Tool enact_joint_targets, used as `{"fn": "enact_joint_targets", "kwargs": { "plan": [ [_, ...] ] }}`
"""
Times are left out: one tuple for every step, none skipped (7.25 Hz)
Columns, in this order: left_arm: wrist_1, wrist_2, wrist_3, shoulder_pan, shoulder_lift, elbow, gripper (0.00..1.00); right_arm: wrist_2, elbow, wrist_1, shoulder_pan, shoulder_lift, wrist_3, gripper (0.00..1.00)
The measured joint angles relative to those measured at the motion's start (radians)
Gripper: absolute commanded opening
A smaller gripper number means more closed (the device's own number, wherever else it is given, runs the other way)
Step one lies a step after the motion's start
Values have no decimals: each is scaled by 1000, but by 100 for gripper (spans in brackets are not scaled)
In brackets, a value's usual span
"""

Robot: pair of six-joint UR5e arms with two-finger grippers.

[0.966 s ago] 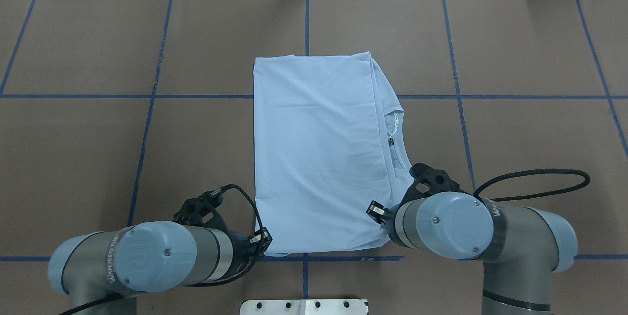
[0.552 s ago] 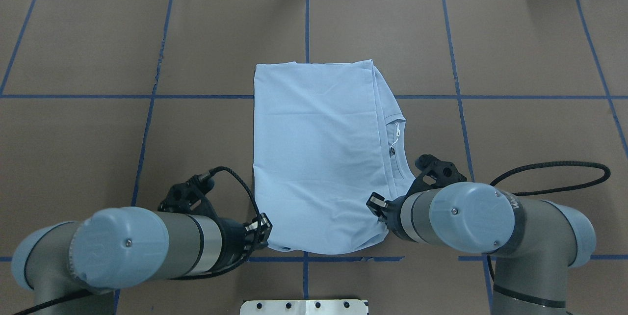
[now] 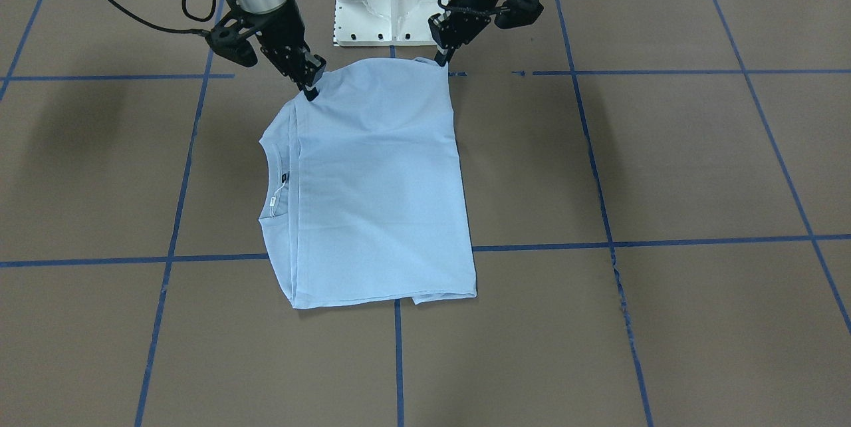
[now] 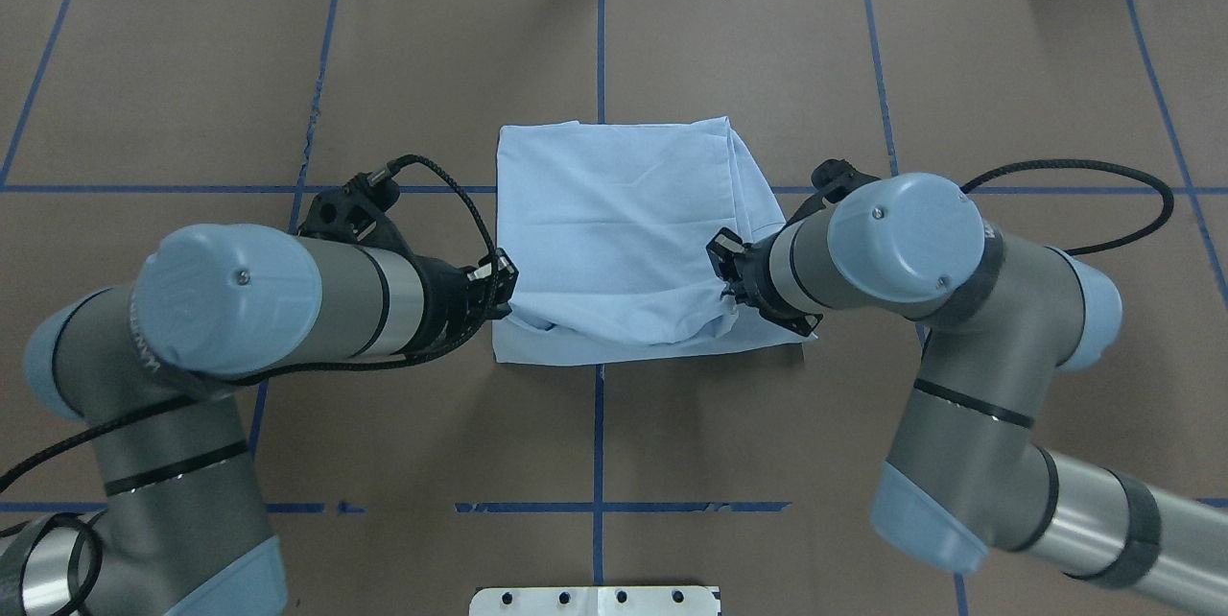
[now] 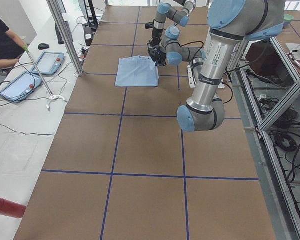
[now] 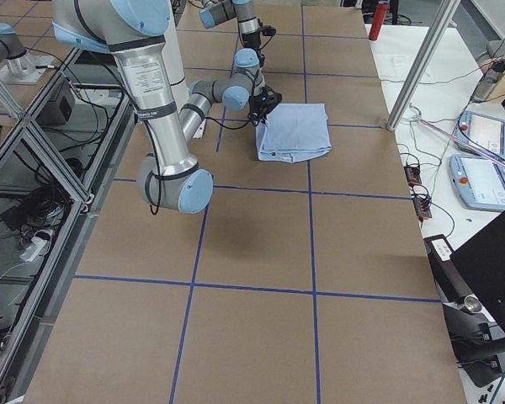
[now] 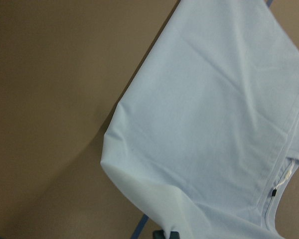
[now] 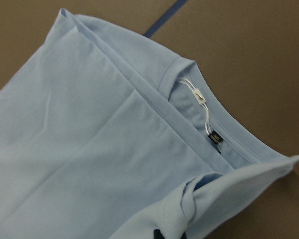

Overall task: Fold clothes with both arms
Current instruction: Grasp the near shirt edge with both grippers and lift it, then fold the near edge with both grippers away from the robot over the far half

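L gripper (image 4: 503, 286) and R gripper (image 4: 725, 278), fingers pinching T-shirt (image 4: 614, 203) near-edge corners, have carried that edge from lower frame to centre; fold approx. half done.

Pale blue T-shirt (image 5: 136, 75) on brown table (image 5: 150, 145), left arm (image 5: 210, 65) looming near, right arm (image 5: 172, 12) beyond, operator (image 5: 2, 42) alongside

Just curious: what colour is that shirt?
Pale light blue; the T-shirt shows best in the front-facing view.

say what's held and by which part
Both hold the shirt by the edge nearest the robot: left gripper at its hem corner, right gripper at its collar corner.
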Motion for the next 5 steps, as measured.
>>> {"fn": "enact_joint_targets", "kwargs": {
  "plan": [
    [-20,0,36,-39,-27,63,0,34,-96,62,53,31,0,0],
    [-65,1,63,-71,-50,138,0,68,-187,108,92,70,-1,0],
    [-124,2,83,-96,-74,225,0,85,-268,135,116,114,-3,0],
    [-175,5,109,-119,-96,299,0,92,-343,164,131,152,-4,0],
    [-212,6,141,-141,-117,363,5,96,-431,213,146,192,-5,0]
  ]
}}
